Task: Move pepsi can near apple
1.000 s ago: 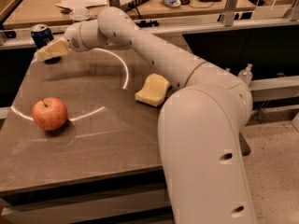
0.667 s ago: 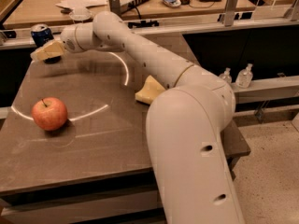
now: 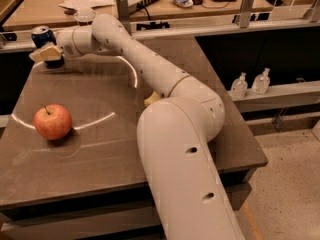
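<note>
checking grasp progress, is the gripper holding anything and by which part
Cannot tell. The gripper is against the lower side of the pepsi can at the far corner of the table; grip unclear.

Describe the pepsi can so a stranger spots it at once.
Find the brown table; at its far left corner in the camera view sits the gripper. The pepsi can stands just behind it. It alone is dark blue with a silver top; the apple nearer the front is round and red.

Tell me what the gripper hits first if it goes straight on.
Probably the pepsi can: the gripper, at the far left corner of the table, points at it and overlaps it, though depth is unclear.
</note>
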Available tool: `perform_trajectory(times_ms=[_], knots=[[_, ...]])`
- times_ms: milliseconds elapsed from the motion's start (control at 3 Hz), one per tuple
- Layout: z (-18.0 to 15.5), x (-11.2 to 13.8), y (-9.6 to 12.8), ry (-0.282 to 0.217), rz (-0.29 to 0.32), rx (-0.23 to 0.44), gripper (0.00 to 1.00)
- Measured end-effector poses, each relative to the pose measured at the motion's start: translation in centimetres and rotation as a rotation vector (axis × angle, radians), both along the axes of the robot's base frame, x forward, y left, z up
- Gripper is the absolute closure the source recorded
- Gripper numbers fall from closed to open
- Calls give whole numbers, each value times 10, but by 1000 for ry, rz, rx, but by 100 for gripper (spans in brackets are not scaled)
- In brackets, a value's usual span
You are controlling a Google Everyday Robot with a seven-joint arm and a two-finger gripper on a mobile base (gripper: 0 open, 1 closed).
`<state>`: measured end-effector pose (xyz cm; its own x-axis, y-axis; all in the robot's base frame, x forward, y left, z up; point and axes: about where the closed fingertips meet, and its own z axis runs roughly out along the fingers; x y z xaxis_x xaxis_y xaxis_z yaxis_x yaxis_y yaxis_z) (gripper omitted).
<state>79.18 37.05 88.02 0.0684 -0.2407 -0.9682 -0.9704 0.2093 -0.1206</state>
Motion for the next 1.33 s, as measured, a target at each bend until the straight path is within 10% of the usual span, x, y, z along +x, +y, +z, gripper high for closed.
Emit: perform_trajectory(times_ms=[667,1000,1333], knots=[[30,-12,-52,-16,5,-26,92],[30,-37,-111,18,7,-34,100],[25,-83,-147,27,136,-14,100]])
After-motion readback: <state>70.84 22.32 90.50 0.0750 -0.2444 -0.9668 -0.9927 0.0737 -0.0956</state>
